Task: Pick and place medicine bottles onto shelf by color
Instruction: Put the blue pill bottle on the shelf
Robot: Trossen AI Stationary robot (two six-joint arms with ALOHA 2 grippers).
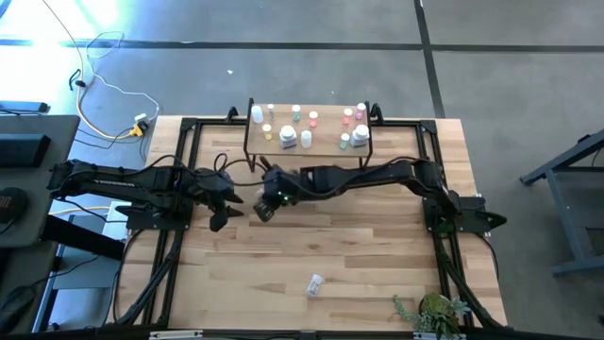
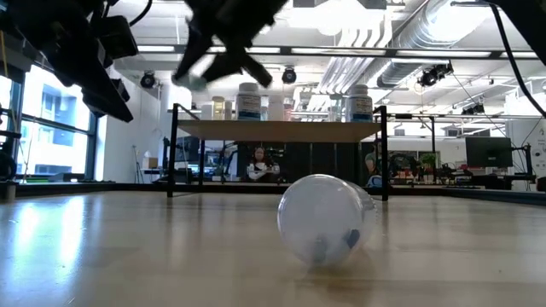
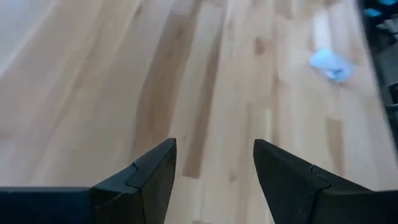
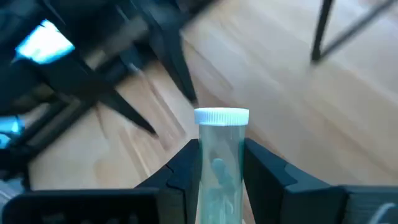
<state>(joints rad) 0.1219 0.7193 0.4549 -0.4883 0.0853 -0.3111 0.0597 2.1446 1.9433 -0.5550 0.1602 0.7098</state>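
Clear bottle [image 2: 324,219] on its side, low-centre in the table-level view, alone on the table [image 1: 377,255]. Right gripper [image 4: 219,163] pinches a white-capped clear bottle [image 4: 219,155], contents possibly greenish, frame centre overhead. Left gripper [image 3: 214,177] spread, empty, just left. Shelf [image 1: 326,146] upper centre holds the other bottles.
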